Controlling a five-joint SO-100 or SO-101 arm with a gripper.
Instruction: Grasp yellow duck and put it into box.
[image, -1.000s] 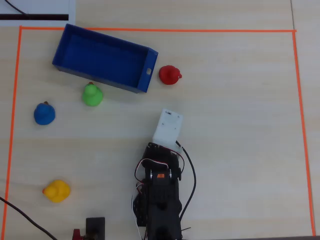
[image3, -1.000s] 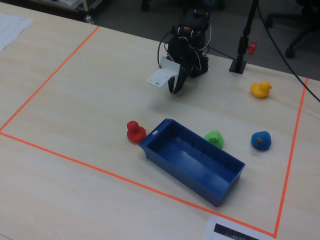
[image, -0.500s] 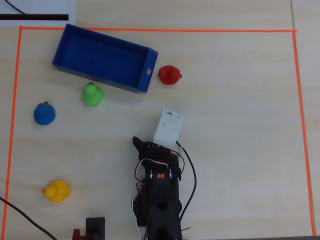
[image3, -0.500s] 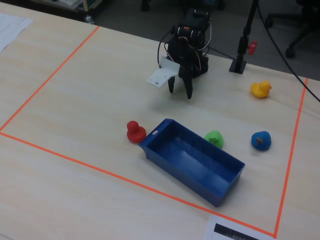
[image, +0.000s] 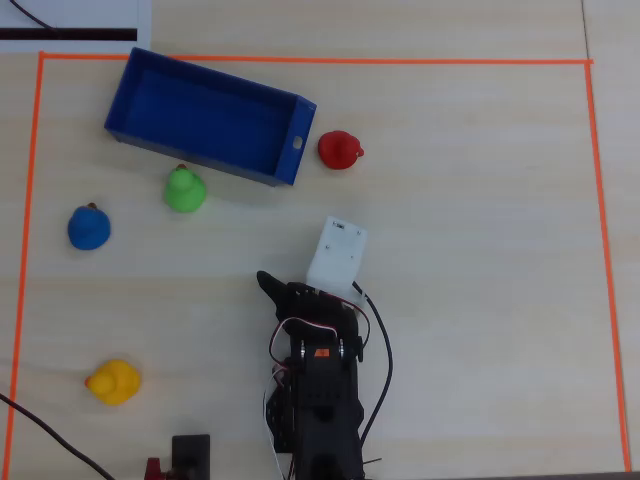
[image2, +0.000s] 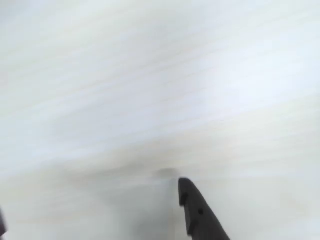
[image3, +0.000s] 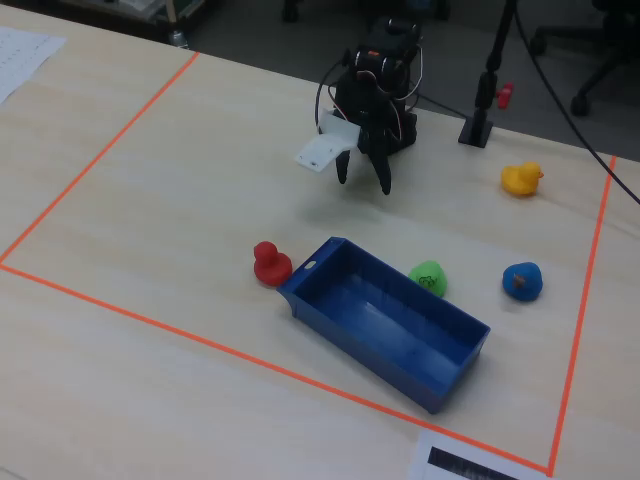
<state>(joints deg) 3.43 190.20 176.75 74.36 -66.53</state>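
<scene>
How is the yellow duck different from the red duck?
The yellow duck is bright yellow, the red duck all red. In the overhead view the red duck sits right beside the blue box, near its short end; the yellow duck sits far from it, close to the orange tape line. Both are small, rounded and about the same size.

The pale wood-grain table (image: 470, 260) carries an orange tape rectangle (image: 592, 250) that frames the work area. In the overhead view, taking the middle of that rectangle as the clock's centre, the box (image: 210, 116) lies at about 11 o'clock, set at a slant, with the red duck (image: 339, 150) just off its short end at 12. The green duck (image: 185, 190) sits just beside the box's long wall at about 10, the blue duck (image: 88, 228) near 9, and the yellow duck (image: 114, 382) well apart at about 8. The arm's black base (image: 318, 420) stands at 6.
</scene>
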